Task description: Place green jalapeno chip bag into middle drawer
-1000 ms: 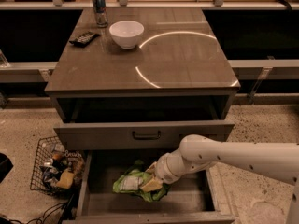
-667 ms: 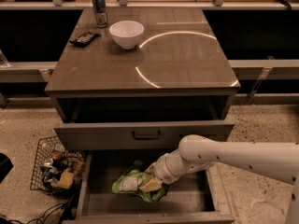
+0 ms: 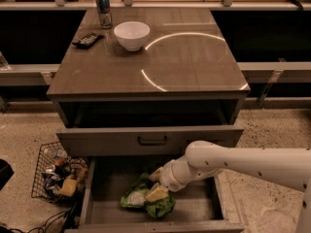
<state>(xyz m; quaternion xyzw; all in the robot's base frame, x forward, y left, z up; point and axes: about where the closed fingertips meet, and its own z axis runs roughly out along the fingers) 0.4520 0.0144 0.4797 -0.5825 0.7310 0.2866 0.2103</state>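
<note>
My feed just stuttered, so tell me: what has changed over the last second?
The claw has opened wide, and the bag has shifted a little. The claw is still down inside the wide-open drawer, right at the bag, which lies on the drawer floor as before. The bowl, can and remote on top have not moved.

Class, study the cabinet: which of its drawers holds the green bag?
The lowest, pulled-out drawer, where the gripper is at the green chip bag; the black-handled drawer above shows no inside.
</note>
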